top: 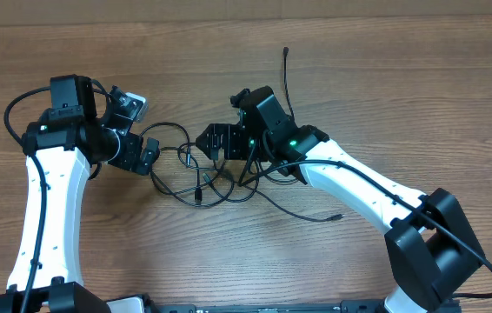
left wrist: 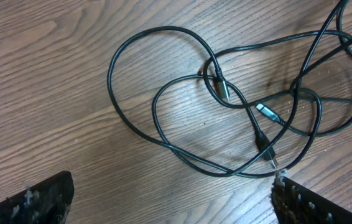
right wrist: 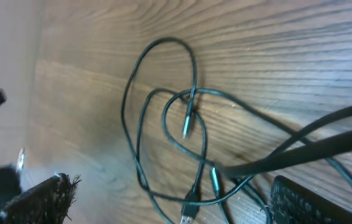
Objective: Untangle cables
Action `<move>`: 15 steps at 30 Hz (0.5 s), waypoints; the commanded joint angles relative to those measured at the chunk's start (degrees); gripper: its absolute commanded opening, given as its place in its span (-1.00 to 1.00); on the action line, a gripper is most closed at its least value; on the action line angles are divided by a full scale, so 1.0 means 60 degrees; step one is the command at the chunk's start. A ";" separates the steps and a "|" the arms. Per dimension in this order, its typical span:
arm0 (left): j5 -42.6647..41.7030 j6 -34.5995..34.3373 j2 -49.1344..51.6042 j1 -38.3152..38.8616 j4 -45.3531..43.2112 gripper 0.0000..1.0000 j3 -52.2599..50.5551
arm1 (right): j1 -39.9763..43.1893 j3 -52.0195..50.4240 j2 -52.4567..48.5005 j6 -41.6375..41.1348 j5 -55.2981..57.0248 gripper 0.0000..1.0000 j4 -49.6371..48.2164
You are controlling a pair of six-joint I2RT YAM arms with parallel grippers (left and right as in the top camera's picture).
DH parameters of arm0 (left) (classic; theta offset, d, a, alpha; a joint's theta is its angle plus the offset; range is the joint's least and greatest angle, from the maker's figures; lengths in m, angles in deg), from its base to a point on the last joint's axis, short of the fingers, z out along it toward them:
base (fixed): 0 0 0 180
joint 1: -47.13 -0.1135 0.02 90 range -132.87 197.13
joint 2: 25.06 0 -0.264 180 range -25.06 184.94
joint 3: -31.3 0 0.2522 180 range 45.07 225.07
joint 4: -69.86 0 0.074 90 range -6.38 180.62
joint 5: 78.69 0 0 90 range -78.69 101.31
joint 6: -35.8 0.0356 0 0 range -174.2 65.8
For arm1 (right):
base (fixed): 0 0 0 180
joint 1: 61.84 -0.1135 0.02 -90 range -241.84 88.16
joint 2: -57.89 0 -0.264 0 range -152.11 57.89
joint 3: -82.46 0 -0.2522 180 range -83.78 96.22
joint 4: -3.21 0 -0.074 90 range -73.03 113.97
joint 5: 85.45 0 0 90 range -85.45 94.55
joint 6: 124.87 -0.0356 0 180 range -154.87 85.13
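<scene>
The cables (top: 201,178) are thin black cords lying tangled in loose overlapping loops on the wooden table between my two grippers. One end runs up to the far side (top: 286,54) and another trails out to the right (top: 336,216). My left gripper (top: 148,156) is open and empty just left of the tangle. In the left wrist view its fingers (left wrist: 173,190) are spread wide, with the loops (left wrist: 163,124) and silver-tipped plugs (left wrist: 267,113) ahead of them. My right gripper (top: 215,142) is open above the tangle's right side. In the right wrist view its fingers (right wrist: 173,196) straddle the loops (right wrist: 163,112) and a USB plug (right wrist: 188,213).
The wooden table (top: 402,96) extends all round the tangle. A thicker black cable of the right arm (right wrist: 313,143) crosses the right wrist view. The left arm's camera housing (top: 129,106) sits behind the left gripper.
</scene>
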 commanded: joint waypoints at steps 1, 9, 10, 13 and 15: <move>0.0018 0.0149 0.0058 -0.0051 -0.0007 0.99 0.0106 | 0.0000 0.0000 -0.0040 -0.0506 0.1056 1.00 -0.0069; 0.0018 0.0149 0.0058 -0.0051 -0.0007 1.00 0.0106 | -0.0004 -0.0004 -0.0317 -0.0525 0.1592 1.00 -0.1009; 0.0015 0.0149 0.0058 -0.0051 -0.0007 0.99 0.0106 | -0.0004 -0.0004 -0.0379 -0.0535 0.1588 0.99 -0.1078; 0.0018 0.0149 0.0058 -0.0051 -0.0007 1.00 0.0106 | -0.0004 -0.0004 -0.0514 -0.0554 0.1475 0.99 -0.1118; 0.0018 0.0149 0.0058 -0.0051 -0.0007 1.00 0.0106 | -0.0007 -0.0004 -0.0517 -0.0554 0.1377 0.91 -0.1089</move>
